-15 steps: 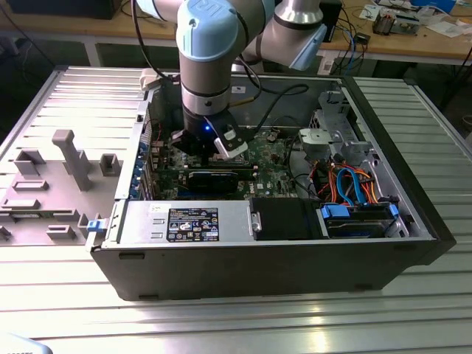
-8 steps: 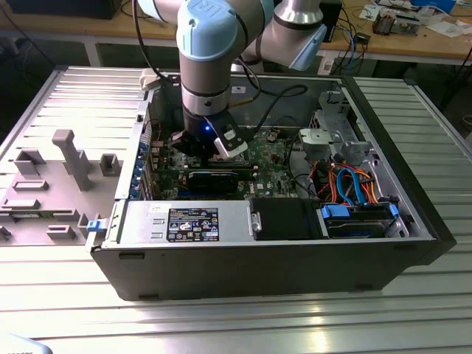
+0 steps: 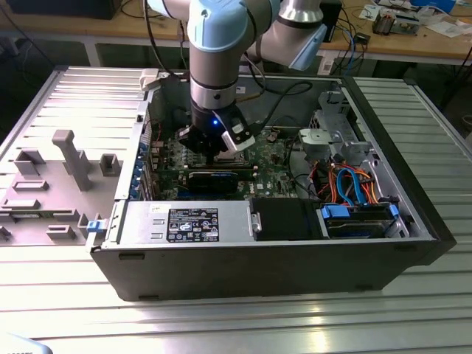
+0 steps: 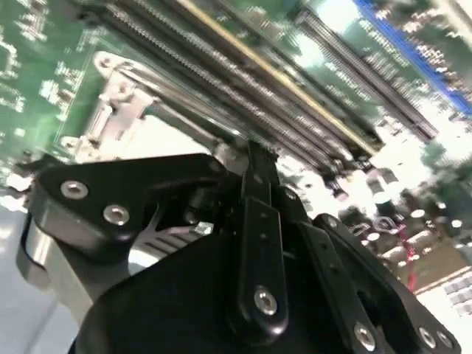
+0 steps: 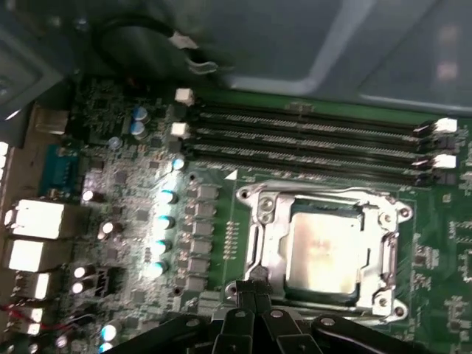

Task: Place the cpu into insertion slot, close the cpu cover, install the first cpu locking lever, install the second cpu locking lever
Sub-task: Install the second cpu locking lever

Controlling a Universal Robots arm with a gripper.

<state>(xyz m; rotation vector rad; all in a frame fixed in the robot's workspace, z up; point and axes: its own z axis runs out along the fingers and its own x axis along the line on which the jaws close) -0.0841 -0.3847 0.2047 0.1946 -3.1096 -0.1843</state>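
Start at the near edge of the first wrist view, bottom centre, where your gripper [image 5: 254,306] shows its black fingertips drawn together with no gap between them and nothing caught there; the tips sit right at the near rim of the insertion slot [image 5: 259,254]. In the second wrist view the same black fingers [image 4: 254,214] meet in mid-frame, pressed flat to each other above a bright patch of silver socket metal. Just beyond the tips, right of centre in the first wrist view, you see the cpu [image 5: 324,251] lying flat in the socket, its dull silver top framed by the cpu cover [image 5: 387,254], which appears folded down around it. Whether either locking lever is latched you cannot tell. Further off, across the upper part of that frame, run the long memory slots [image 5: 310,140]. In the exterior view the gripper [image 3: 214,147] hangs low inside the open computer case [image 3: 258,273], centre-left of the frame. Your risk, as a judgement: with closed tips so near the thin cover and rim, a sideways slip could scrape the frame or nudge the board's small parts; pressing down off-centre could strain the chip beneath.
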